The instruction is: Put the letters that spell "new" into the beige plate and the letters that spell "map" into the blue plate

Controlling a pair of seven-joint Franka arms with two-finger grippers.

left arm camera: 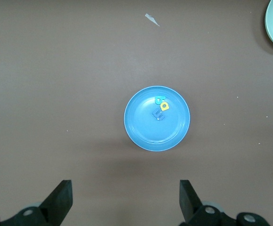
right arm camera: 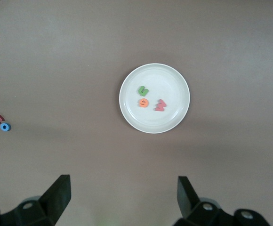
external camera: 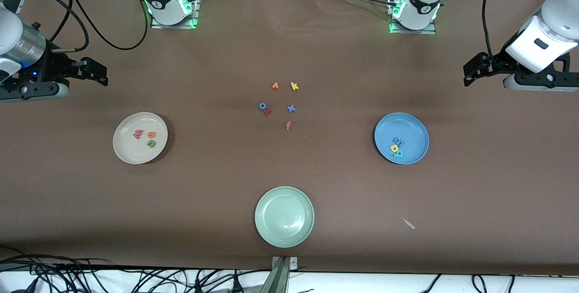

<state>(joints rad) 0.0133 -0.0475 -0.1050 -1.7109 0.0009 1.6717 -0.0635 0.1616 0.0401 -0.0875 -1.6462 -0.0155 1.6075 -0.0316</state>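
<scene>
Beige plate (external camera: 126, 148), frame left, holds n, e, w; blue plate (external camera: 414, 128), frame right, holds m, a, p. Left gripper (external camera: 470, 72) and right gripper (external camera: 97, 72) wait, fingers apart, empty.

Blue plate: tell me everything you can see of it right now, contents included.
The blue plate is round, shallow and medium blue with a smooth, slightly glossy surface and a low raised rim. It sits flat and upright on the brown table, toward the left arm's end. Inside it lie three small foam letters, bunched close together off-centre: a light blue "m", a yellow "a" and a teal "p". Nothing else touches it; no gripper is at it.
</scene>
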